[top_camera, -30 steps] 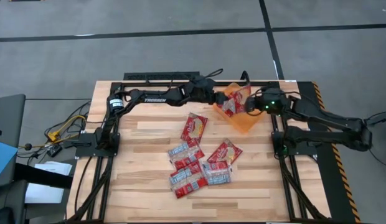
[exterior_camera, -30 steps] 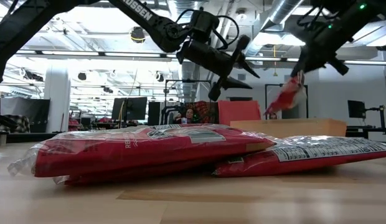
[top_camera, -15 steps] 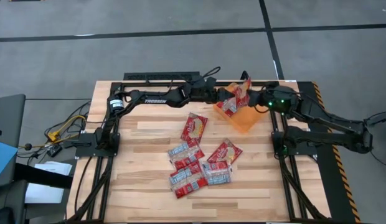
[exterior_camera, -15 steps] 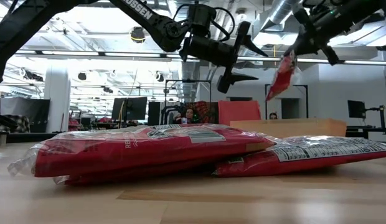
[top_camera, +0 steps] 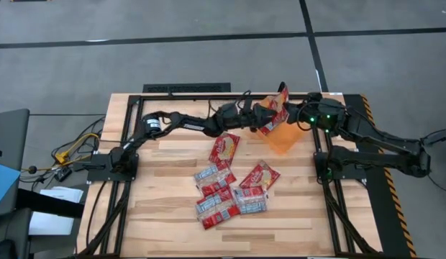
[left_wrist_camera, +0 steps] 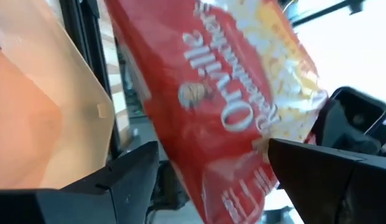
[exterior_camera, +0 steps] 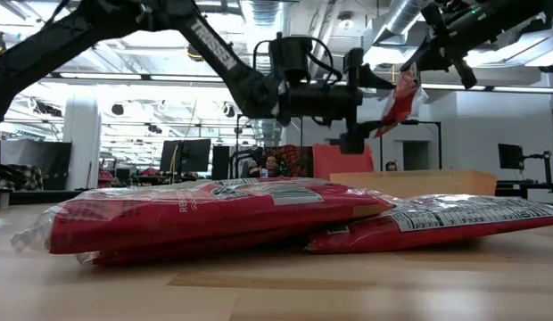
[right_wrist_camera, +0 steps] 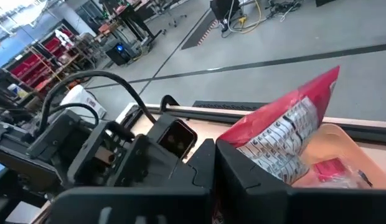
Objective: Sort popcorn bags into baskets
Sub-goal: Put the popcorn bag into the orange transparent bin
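My right gripper (right_wrist_camera: 213, 155) is shut on one red popcorn bag (top_camera: 278, 106), which it holds up over the orange basket (top_camera: 284, 138) at the table's far right. My left gripper (left_wrist_camera: 211, 155) reaches in level from the table's left. It is open, with one finger on each side of that bag's lower part (left_wrist_camera: 230, 112). Another bag (right_wrist_camera: 333, 171) lies inside the basket. Several more popcorn bags (top_camera: 230, 183) lie flat in a loose pile on the middle of the table. My right gripper pinches the bag's upper end (right_wrist_camera: 243, 146) between its two fingers, coming from the table's right and slanting a little downward. The bag hangs tilted below the fingers (exterior_camera: 403, 94), lifted clear of the basket. I cannot tell whether my left gripper's fingers touch the bag.
The black arm frames (top_camera: 331, 173) run along both sides of the wooden table. Bare boards lie at the near edge (top_camera: 230, 241) and at the left (top_camera: 165, 180). A yellow-and-black striped strip (top_camera: 385, 180) borders the right edge.
My right gripper has risen and lifted the bag farther above the basket; the bag now hangs higher. My left gripper has moved toward the table's right and rolled, so that its open fingers now straddle the bag.
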You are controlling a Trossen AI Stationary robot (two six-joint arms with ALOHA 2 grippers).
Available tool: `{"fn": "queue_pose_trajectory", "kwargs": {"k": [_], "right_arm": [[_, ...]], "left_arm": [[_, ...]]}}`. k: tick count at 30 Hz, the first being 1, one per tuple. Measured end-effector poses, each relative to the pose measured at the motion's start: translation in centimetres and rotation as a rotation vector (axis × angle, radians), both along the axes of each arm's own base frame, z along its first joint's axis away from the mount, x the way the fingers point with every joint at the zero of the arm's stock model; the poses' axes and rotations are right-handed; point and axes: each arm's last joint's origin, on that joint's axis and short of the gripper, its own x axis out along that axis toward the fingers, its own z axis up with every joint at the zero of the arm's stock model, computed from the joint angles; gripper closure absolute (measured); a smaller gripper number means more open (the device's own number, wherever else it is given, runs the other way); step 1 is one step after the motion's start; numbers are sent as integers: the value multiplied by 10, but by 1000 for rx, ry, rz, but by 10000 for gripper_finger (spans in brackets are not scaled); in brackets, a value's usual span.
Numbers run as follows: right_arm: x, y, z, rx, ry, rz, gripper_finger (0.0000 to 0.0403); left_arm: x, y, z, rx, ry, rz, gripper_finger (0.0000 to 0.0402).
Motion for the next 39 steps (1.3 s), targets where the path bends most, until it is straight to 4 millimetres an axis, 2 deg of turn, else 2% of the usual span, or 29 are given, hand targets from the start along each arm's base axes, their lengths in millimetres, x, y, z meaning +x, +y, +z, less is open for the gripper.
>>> {"fn": "queue_pose_trajectory", "kwargs": {"k": [5, 11, 16, 24, 32, 39], "right_arm": [[-1, 0, -2, 11, 23, 1, 382], [-1, 1, -3, 15, 32, 6, 381], [0, 2, -8, 47, 74, 60, 364], [-4, 6, -18, 40, 235, 152, 347], [-30, 12, -21, 14, 344, 132, 312], [-51, 13, -17, 13, 292, 27, 273]], "left_arm": [[2, -3, -2, -31, -45, 49, 133], [1, -3, 0, -32, -61, 53, 187], [1, -4, 0, -20, -57, 31, 257], [0, 0, -2, 55, -20, -76, 386], [2, 17, 4, 141, 55, -169, 395], [20, 29, 44, 398, 283, -285, 399]]}}
